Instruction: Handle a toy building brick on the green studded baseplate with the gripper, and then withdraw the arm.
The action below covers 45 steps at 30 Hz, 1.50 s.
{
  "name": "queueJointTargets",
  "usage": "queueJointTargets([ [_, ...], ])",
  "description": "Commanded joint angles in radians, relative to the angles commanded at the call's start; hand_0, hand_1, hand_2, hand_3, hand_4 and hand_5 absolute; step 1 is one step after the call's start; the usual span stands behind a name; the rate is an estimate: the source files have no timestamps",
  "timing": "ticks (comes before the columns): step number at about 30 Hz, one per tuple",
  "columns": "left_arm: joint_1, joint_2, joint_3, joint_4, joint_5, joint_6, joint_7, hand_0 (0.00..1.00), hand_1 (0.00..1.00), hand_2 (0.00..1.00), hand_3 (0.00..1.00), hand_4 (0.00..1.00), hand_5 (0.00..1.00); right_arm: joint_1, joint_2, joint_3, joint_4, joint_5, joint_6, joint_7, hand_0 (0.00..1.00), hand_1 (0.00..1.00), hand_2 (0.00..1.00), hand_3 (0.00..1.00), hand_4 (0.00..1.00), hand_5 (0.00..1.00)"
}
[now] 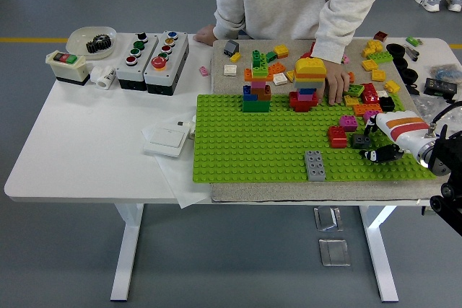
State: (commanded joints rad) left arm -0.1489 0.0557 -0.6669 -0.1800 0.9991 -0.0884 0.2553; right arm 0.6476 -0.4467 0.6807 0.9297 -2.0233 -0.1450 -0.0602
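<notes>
Take the green studded baseplate (pixel 267 142) as your reference: your right hand (pixel 381 151) sits over its right end, near the front edge, with the white and orange forearm reaching in from the right. The dark fingers (pixel 375 155) look loosely curled and you appear to hold nothing, though the hand is small in view and I cannot be sure of the grip. The brick most likely in play is the dark grey brick (pixel 361 141), seated on the baseplate just beside your fingers on their far-left side; a red brick (pixel 336 136) stands just left of it, a pink brick (pixel 349 122) just behind, and a light grey brick (pixel 315 165) sits alone near the front edge, further left. By my reading the handling step is still under way, with the fingers closing in around the dark grey brick. If so, your next move is to stay low and close your fingers on the dark grey brick. Mind the person's hand (pixel 336 86) resting at the baseplate's far edge beside the yellow-roofed stack (pixel 309 83). Your left arm is out of view.
</notes>
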Motion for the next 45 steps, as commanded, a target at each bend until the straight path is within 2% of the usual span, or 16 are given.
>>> queueJointTargets([
  [11, -0.003, 0.0, -0.005, 0.0, 0.003, 0.001, 0.001, 0.786, 0.71, 0.605, 0.54, 0.534, 0.556, 0.005, 0.006, 0.0, -0.027, 0.007, -0.009, 0.011, 0.538, 0.549, 0.584, 0.537, 0.762, 0.434],
  [30, -0.007, -0.001, -0.008, 0.0, 0.007, 0.003, -0.001, 0.783, 0.712, 0.606, 0.54, 0.533, 0.555, 0.006, 0.002, 0.003, -0.016, 0.031, 0.0, 0.025, 0.524, 0.535, 0.573, 0.522, 0.747, 0.439],
  [31, -0.007, -0.001, -0.009, 0.0, 0.008, 0.003, 0.0, 0.783, 0.713, 0.606, 0.54, 0.533, 0.555, 0.007, 0.002, 0.003, -0.016, 0.031, 0.0, 0.025, 0.557, 0.622, 0.648, 0.586, 0.766, 0.429],
  [45, -0.008, -0.001, -0.008, 0.0, 0.007, 0.004, -0.001, 0.783, 0.712, 0.605, 0.541, 0.533, 0.557, 0.007, 0.001, 0.008, -0.022, 0.013, 0.021, 0.012, 0.57, 0.637, 0.695, 0.633, 0.794, 0.42],
])
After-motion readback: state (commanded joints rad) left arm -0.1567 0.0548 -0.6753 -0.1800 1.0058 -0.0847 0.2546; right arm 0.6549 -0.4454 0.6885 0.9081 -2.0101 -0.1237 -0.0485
